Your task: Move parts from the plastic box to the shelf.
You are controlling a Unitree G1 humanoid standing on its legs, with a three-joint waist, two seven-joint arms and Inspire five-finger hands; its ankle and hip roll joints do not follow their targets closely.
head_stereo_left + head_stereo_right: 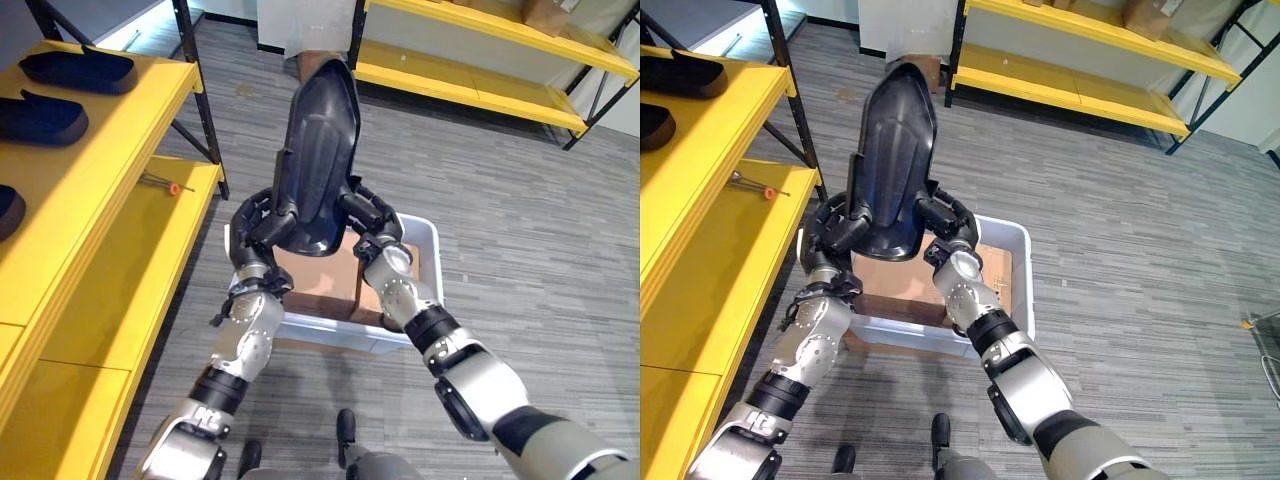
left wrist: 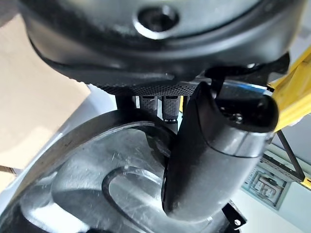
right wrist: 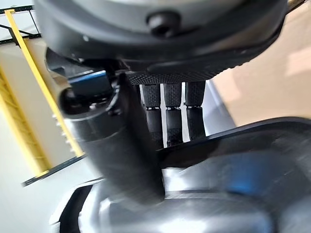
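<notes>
Fingers (image 2: 171, 104) of the left hand (image 1: 262, 225) and fingers (image 3: 167, 116) of the right hand (image 1: 372, 222) curling round the lower end of a large black moulded part (image 1: 318, 150), thumbs pressing on its inner face and fingers wrapping behind its rim, one hand on each side. Holding the part upright and raised clear above the white plastic box (image 1: 425, 240), which is sitting on the grey floor (image 1: 520, 200) with brown cardboard (image 1: 325, 280) inside. Standing just beside the yellow shelf (image 1: 120, 250) on the robot's left, already carrying other black parts (image 1: 78, 70) on its upper level.
</notes>
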